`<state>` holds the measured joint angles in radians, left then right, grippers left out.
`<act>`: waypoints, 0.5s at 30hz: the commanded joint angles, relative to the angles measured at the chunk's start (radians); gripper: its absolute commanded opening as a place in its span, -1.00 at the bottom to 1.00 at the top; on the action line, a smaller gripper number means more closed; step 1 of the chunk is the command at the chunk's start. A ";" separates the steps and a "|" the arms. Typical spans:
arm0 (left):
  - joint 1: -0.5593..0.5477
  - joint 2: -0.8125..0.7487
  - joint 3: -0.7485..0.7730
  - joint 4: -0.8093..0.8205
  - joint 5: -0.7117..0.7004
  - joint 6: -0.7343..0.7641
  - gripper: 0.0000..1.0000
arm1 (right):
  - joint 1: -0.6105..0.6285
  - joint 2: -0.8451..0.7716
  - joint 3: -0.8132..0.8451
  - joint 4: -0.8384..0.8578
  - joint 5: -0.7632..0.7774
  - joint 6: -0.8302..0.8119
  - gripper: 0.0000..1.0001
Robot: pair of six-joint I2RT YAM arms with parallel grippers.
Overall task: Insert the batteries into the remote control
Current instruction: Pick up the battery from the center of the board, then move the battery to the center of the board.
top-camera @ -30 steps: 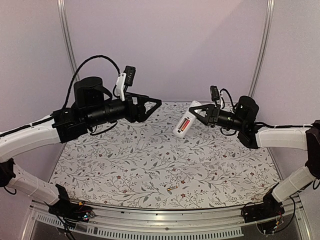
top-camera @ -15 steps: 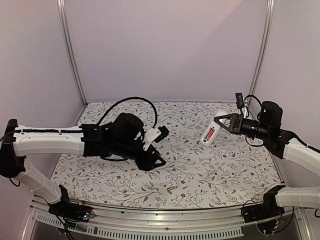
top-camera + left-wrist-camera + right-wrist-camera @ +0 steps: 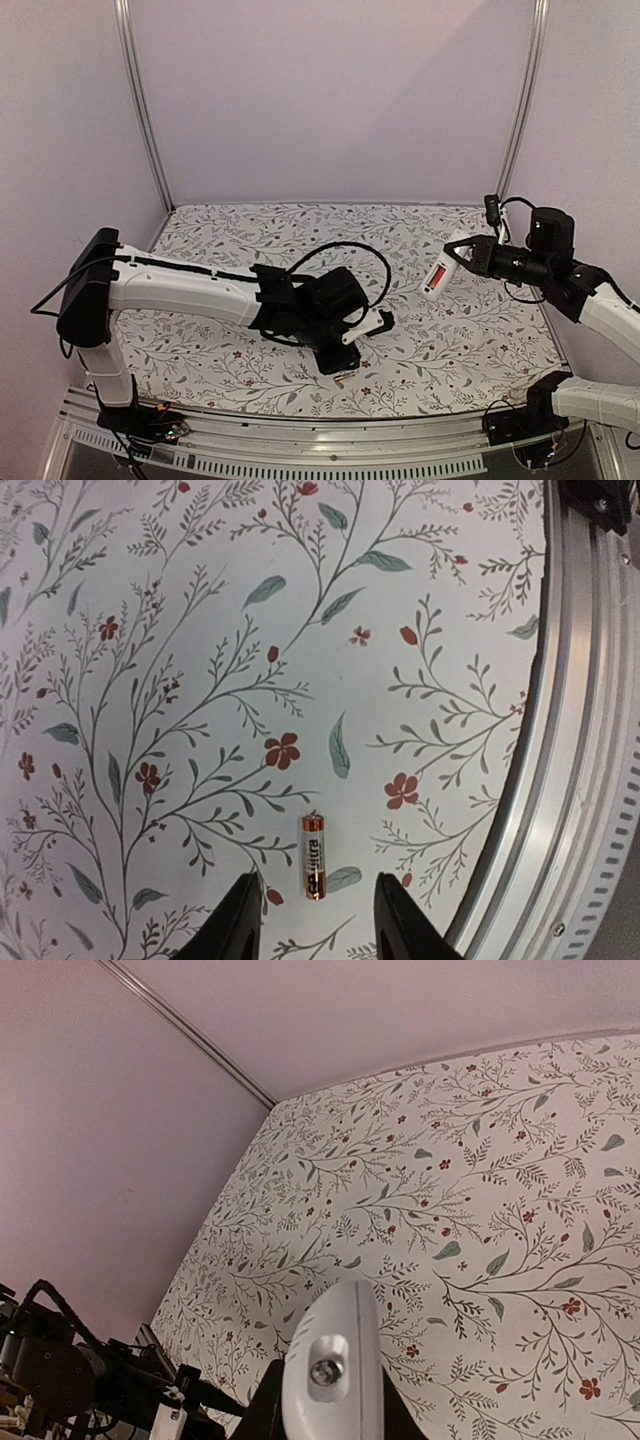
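Note:
A dark battery [image 3: 314, 856] with an orange end lies on the flowered table near the front rail; it also shows in the top view [image 3: 346, 377]. My left gripper [image 3: 315, 920] is open just above it, one finger on each side, apart from it; in the top view the left gripper [image 3: 338, 365] is low over the table. My right gripper [image 3: 462, 256] is shut on the white remote control [image 3: 441, 270], held in the air at the right with a red battery [image 3: 438, 276] in its recess. The remote's end [image 3: 333, 1370] shows at the bottom middle of the right wrist view.
The metal front rail [image 3: 580, 730] runs close to the right of the battery. The left arm [image 3: 190, 290] stretches across the table's left half. Purple walls and corner posts [image 3: 140, 100] close in the back and sides.
My left arm has swung down from high at the back left to the front middle, over the battery. My right gripper has drawn the remote back to the right.

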<state>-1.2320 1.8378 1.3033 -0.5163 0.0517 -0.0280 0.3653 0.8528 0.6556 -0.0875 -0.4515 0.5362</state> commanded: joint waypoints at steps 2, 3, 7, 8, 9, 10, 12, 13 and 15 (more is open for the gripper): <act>-0.040 0.108 0.134 -0.169 -0.049 0.046 -0.24 | -0.005 0.059 0.013 -0.091 -0.046 -0.043 -1.00; -0.044 0.127 0.156 -0.187 -0.048 0.046 -0.25 | -0.005 0.060 0.011 -0.093 -0.046 -0.045 -1.00; -0.059 0.205 0.223 -0.253 -0.086 0.044 -0.30 | -0.007 0.063 0.010 -0.104 -0.045 -0.054 -1.00; -0.061 0.227 0.241 -0.270 -0.093 0.044 -0.32 | -0.008 0.064 0.010 -0.105 -0.048 -0.056 -1.00; -0.064 0.246 0.255 -0.285 -0.102 0.044 -0.34 | -0.008 0.068 0.010 -0.107 -0.050 -0.057 -1.00; -0.065 0.266 0.273 -0.302 -0.112 0.042 -0.35 | -0.008 0.072 0.010 -0.108 -0.053 -0.056 -1.00; -0.068 0.300 0.303 -0.333 -0.124 0.040 -0.38 | -0.009 0.079 0.010 -0.108 -0.065 -0.055 -1.00; -0.069 0.314 0.311 -0.344 -0.131 0.038 -0.39 | -0.009 0.085 0.010 -0.108 -0.071 -0.056 -1.00; -0.071 0.338 0.329 -0.364 -0.138 0.036 -0.42 | -0.011 0.090 0.010 -0.107 -0.079 -0.057 -1.00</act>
<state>-1.2877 2.1326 1.5894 -0.7879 -0.0463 0.0074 0.3634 0.9302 0.6552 -0.1864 -0.4984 0.4927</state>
